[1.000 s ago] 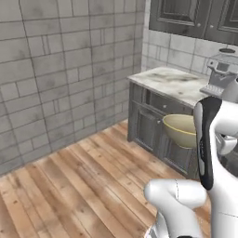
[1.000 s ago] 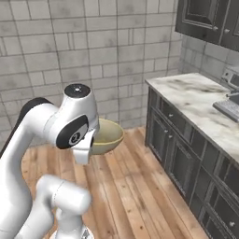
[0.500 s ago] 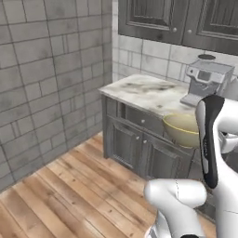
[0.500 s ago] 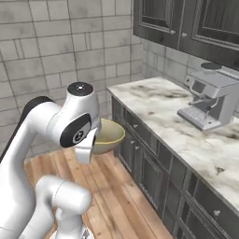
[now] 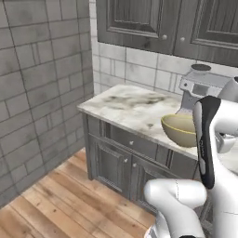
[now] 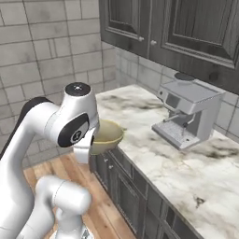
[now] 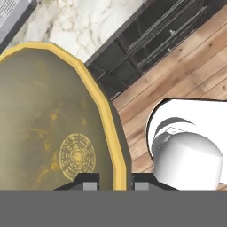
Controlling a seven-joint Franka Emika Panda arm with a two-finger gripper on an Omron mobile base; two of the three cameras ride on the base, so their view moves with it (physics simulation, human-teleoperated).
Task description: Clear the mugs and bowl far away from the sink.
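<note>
The bowl (image 7: 53, 128) is pinched at its rim by the claw (image 7: 116, 185), left of the coffee machine (image 6: 186, 114). It's probably stiff, light and a bit slippery, so the rim grip is best kept.

The bowl (image 7: 53, 133) looks like glazed ceramic, matt olive inside with mottled yellow speckling and a smooth, brighter yellow rim. The surface (image 5: 130, 109) is polished white marble with grey veining, set over dark, satin-painted panelled wooden cabinets (image 5: 116, 162), above a floor (image 5: 56, 204) of warm, grained wood planks. The coffee machine (image 6: 186, 114) appears brushed grey metal, and the wall (image 5: 37, 83) is rough, matt grey stone tile.
</note>
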